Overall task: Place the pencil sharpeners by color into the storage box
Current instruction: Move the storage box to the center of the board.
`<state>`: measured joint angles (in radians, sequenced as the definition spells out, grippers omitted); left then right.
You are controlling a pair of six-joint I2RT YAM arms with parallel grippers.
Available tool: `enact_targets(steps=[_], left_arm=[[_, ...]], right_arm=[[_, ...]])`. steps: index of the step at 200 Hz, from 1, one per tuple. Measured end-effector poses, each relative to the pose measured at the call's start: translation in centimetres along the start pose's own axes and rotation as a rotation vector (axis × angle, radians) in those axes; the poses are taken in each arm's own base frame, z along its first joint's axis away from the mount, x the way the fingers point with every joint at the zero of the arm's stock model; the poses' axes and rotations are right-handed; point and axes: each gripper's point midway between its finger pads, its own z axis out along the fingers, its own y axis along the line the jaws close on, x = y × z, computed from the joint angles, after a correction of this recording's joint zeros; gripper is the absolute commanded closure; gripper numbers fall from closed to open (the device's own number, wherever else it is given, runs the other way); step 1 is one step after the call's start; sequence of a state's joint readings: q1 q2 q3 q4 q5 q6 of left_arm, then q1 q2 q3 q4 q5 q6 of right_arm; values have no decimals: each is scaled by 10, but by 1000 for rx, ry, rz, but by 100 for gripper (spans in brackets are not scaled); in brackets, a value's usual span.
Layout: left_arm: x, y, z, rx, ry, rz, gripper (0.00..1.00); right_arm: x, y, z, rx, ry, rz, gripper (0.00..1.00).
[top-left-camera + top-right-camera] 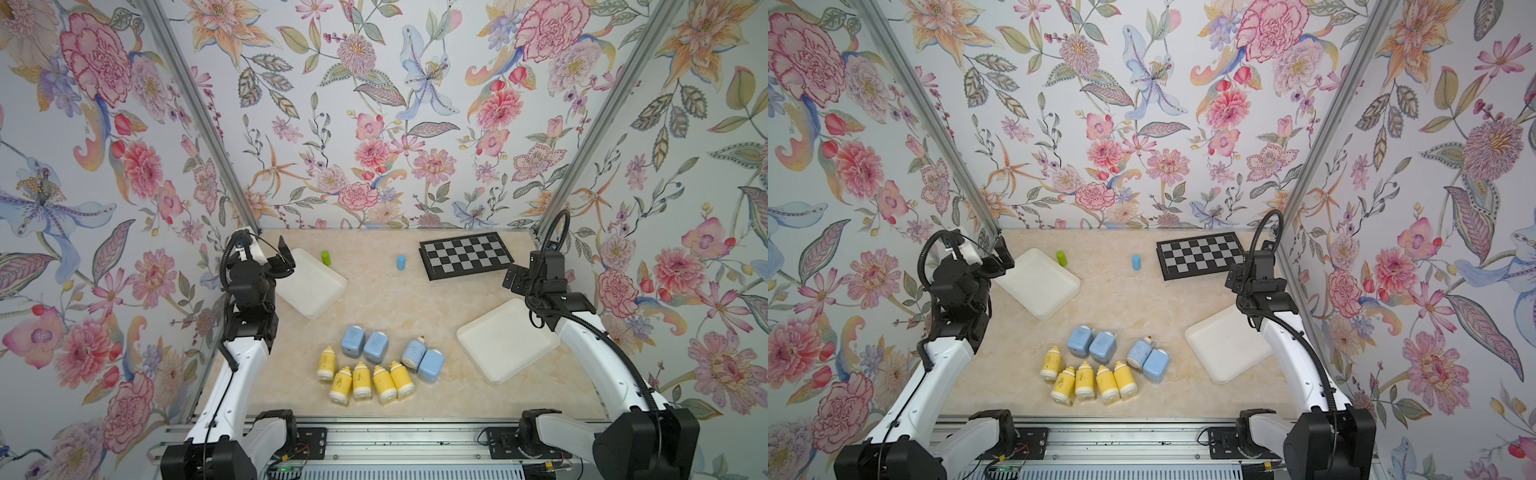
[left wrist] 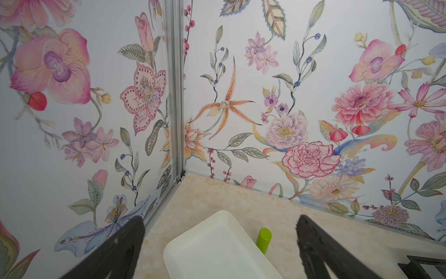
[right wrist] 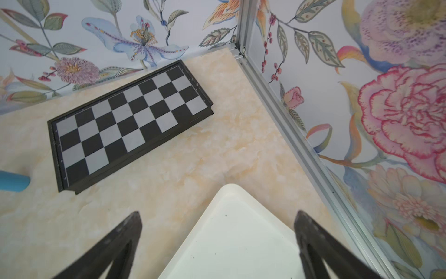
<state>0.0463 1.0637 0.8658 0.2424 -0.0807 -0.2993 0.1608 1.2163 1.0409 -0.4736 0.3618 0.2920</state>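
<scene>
Nothing is sorted yet, and both trays are bare. The left gripper point(image 1: 286, 261) and right gripper point(image 1: 514, 279) are spread wide with nothing in them. Each is raised near a far corner of the table, by the far end of its own box: the left tray point(image 1: 316, 291) and the right tray point(image 1: 505, 345).

Key relation: all nine sharpeners sit mid-table near the front edge, between the trays, so they lie back toward the robot from both hands, which face away from them. The five yellow sharpeners point(image 1: 361, 380) are bunched slightly left of centre, so the left arm is nearer. The blue sharpeners point(image 1: 376, 347) sit just behind them in two pairs (the right-hand pair is closer to the right arm).

The yellow ones seem to lie on their sides, ribbed tips toward the far wall and white bases toward the robot. From this steep angle I can't rule out that they lean. A grasp would likely close across that axis.

Neither wrist view shows a sharpener. The left wrist view shows only a tray corner with the green cylinder point(image 2: 264, 239) just beside it, and a corner of the checkerboard. The right wrist view shows a tray corner, the checkerboard point(image 3: 128, 120) and the end of the blue cylinder point(image 3: 13, 181). Only the top views locate the cluster.
</scene>
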Motion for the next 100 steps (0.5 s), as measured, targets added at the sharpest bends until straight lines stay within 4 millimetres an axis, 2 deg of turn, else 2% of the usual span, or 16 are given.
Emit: enact_targets(steps=[20,37,52,67,79,100], left_arm=[[-5,-1,3,-3,30,28,1],[4,0,3,-6,72,52,0],[16,1,1,-8,97,67,1],[31,4,-8,-11,113,79,1],[41,7,-16,-17,119,89,1],[43,12,-29,-35,106,100,1]], right_arm=[[32,35,-7,-63,123,-123,0],[65,58,-12,-112,241,-213,0],[91,70,-19,-145,333,-267,1],[114,78,-28,-173,413,-310,7],[128,85,-35,-199,465,-330,19],[151,90,-41,-232,538,-345,32]])
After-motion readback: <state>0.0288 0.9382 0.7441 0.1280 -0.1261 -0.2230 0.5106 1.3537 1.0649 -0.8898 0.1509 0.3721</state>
